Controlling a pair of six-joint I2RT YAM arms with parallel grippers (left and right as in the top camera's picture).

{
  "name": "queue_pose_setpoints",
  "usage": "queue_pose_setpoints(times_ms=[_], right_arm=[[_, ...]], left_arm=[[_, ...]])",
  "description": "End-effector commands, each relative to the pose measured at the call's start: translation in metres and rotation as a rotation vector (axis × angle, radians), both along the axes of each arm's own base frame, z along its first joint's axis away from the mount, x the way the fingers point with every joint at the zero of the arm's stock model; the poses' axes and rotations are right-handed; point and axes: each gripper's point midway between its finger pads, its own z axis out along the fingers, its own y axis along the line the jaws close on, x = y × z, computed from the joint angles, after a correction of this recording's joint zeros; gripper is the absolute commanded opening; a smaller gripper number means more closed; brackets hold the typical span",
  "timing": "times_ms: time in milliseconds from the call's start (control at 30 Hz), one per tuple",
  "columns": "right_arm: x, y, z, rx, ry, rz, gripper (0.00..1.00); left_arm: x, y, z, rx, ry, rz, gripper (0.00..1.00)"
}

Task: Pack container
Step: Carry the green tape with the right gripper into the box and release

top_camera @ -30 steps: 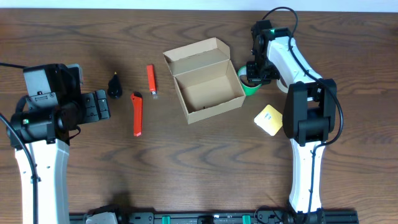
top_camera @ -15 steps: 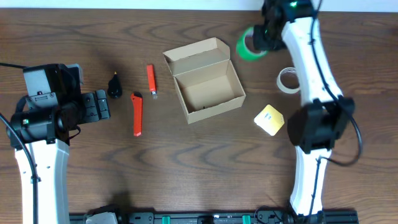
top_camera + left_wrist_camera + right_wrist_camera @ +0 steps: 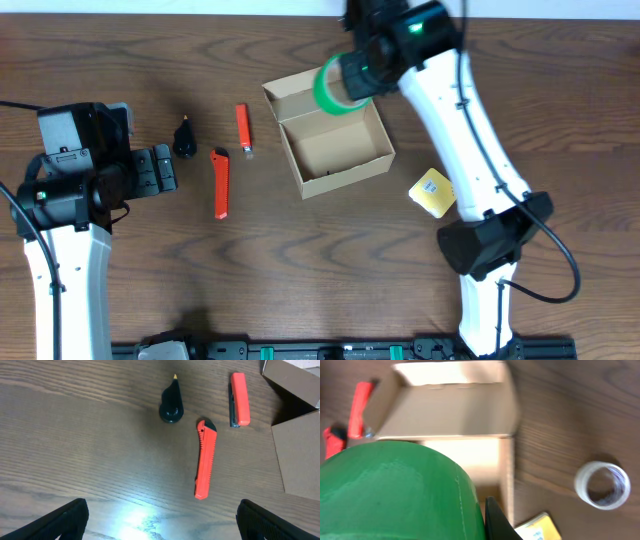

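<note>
The container (image 3: 335,140) is an open tan cardboard box with its flap lid laid back, standing at the table's middle. A green tape roll (image 3: 333,88) hangs above its rear edge, and my right gripper (image 3: 355,72) is shut on it. In the right wrist view the green roll (image 3: 395,495) fills the lower left, with one black finger (image 3: 495,522) against it and the box (image 3: 455,410) beneath. My left gripper (image 3: 160,168) stands open at the far left with nothing between its fingers (image 3: 65,520).
An orange cutter, an orange stapler and a small black object (image 3: 185,138) lie left of the box. A yellow pad (image 3: 432,192) lies to the box's right. A clear tape roll (image 3: 602,485) rests on the wood beyond it.
My right gripper has lifted the green roll from the table right of the box and carried it left to above the box. The left arm has not moved.
</note>
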Motion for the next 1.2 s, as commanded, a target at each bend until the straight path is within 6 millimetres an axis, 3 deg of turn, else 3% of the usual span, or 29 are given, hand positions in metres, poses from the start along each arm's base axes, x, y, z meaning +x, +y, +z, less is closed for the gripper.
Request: queue_pose_setpoints(times_ms=[0, 200, 400, 667, 867, 1167], right_arm=[[-0.004, 0.02, -0.017, -0.039, 0.012, 0.059, 0.01], [-0.011, 0.041, -0.068, -0.095, 0.112, 0.104, 0.01], [-0.01, 0.043, -0.123, -0.156, 0.216, 0.118, 0.01], [-0.014, 0.043, -0.172, -0.205, 0.306, 0.124, 0.01], [-0.009, 0.046, -0.193, -0.211, 0.315, 0.123, 0.01], [0.004, 0.049, -0.205, -0.192, 0.284, 0.1, 0.01]], left_arm=[[0.001, 0.003, 0.007, 0.014, -0.013, -0.001, 0.95], [0.001, 0.003, 0.007, 0.014, -0.013, -0.001, 0.95], [0.001, 0.003, 0.007, 0.014, -0.013, -0.001, 0.95], [0.001, 0.003, 0.007, 0.014, -0.013, -0.001, 0.95], [0.001, 0.003, 0.007, 0.014, -0.013, -0.001, 0.95], [0.001, 0.003, 0.007, 0.014, -0.013, -0.001, 0.95]])
